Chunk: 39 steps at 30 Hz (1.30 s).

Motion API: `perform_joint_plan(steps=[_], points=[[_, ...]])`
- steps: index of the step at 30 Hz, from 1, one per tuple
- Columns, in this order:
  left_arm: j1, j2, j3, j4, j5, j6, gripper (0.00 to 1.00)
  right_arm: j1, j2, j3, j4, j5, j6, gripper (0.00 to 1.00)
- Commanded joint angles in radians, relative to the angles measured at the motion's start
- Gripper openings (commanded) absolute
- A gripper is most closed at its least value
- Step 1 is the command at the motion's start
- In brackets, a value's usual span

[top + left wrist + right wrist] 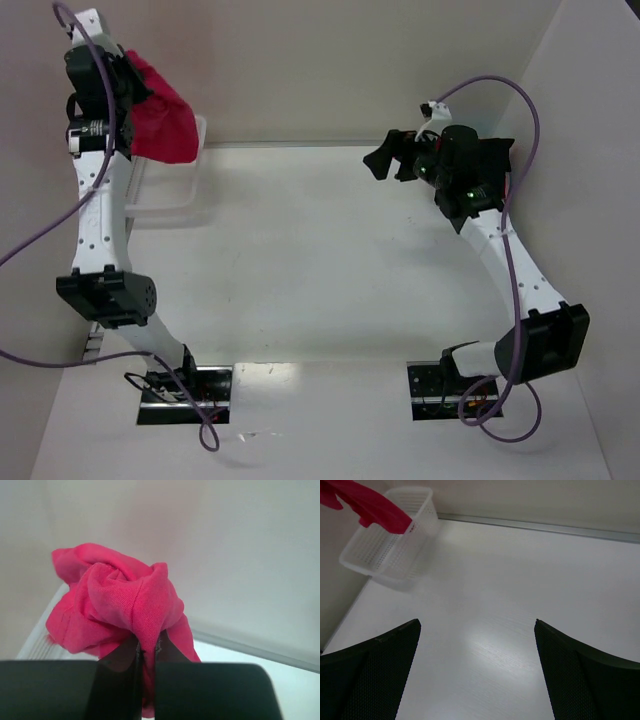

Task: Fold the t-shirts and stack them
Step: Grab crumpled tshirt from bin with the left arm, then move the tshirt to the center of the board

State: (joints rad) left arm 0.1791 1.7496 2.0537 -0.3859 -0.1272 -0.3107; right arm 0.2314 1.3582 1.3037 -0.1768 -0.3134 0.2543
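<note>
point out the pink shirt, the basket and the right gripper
pink shirt point(125, 597): left wrist view, middle of the bunched cloth.
basket point(420, 530): right wrist view, its side wall.
right gripper point(476, 625): right wrist view, midway between its open fingertips.

Far left, a vivid pink-red t-shirt point(125, 600) stands out against pale beige walls point(330, 60). The basket point(395, 555) is translucent white, patterned with a fine grid of holes. The counter point(320, 260) is plain white. The left arm point(100, 220) and right arm point(520, 270) are white with black joints, trailing purple cables point(530, 130). The left pincer point(146, 650) is plain black, the right pincer point(476, 625) black with a fine mesh texture.
</note>
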Motion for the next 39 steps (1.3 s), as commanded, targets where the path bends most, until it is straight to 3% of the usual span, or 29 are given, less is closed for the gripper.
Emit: perform_joint_plan(steps=[1,4,6,11,14,18,22,23,24,26,29,30,32,33,39], points=[[-0.085,-0.156,0.1,-0.045,0.153,0.004,0.0,0.005,-0.094,-0.055,0.088,-0.068,0.046,1.0],[-0.138,-0.271,0.07,-0.054,0.271,-0.047,0.01,0.005,-0.169,-0.128,0.138,-0.137,0.046,1.0],[-0.138,-0.361,-0.033,-0.013,0.427,-0.111,0.02,0.014,-0.252,-0.231,0.227,-0.223,0.011,1.0],[-0.138,-0.548,-0.266,0.149,0.726,-0.247,0.03,0.133,-0.385,-0.354,0.269,-0.125,-0.087,1.0],[-0.147,-0.63,-0.403,0.168,0.77,-0.245,0.02,0.143,-0.418,-0.368,0.269,-0.115,-0.066,1.0],[-0.147,-0.651,-0.582,0.085,0.791,-0.113,0.02,0.143,-0.478,-0.396,0.283,-0.089,-0.043,1.0],[-0.233,-0.641,-0.749,0.053,0.678,0.017,0.04,0.143,-0.453,-0.383,0.234,-0.064,-0.053,1.0],[-0.278,-0.669,-0.827,0.111,0.591,0.068,0.13,0.143,-0.441,-0.383,0.234,-0.064,-0.053,1.0],[-0.302,-0.67,-0.869,0.12,0.518,0.105,0.14,0.143,-0.426,-0.383,0.234,-0.064,-0.053,1.0],[-0.302,-0.636,-0.888,0.145,0.503,0.119,0.19,0.143,-0.404,-0.383,0.247,-0.055,-0.044,1.0],[-0.311,-0.534,-0.879,0.145,0.584,0.165,0.48,0.143,-0.344,-0.365,0.247,-0.055,-0.033,1.0],[-0.326,-0.504,-0.87,0.136,0.615,0.191,0.68,0.143,-0.328,-0.354,0.247,-0.046,-0.033,1.0],[-0.352,-0.428,-0.828,0.088,0.6,0.22,0.8,0.143,-0.289,-0.342,0.247,-0.029,-0.033,1.0],[-0.375,-0.391,-0.813,0.067,0.6,0.245,0.92,0.143,-0.265,-0.333,0.247,-0.018,-0.033,1.0],[-0.461,-0.331,-0.698,0.096,0.666,0.252,0.99,0.143,-0.157,-0.296,0.279,-0.053,-0.033,1.0]])
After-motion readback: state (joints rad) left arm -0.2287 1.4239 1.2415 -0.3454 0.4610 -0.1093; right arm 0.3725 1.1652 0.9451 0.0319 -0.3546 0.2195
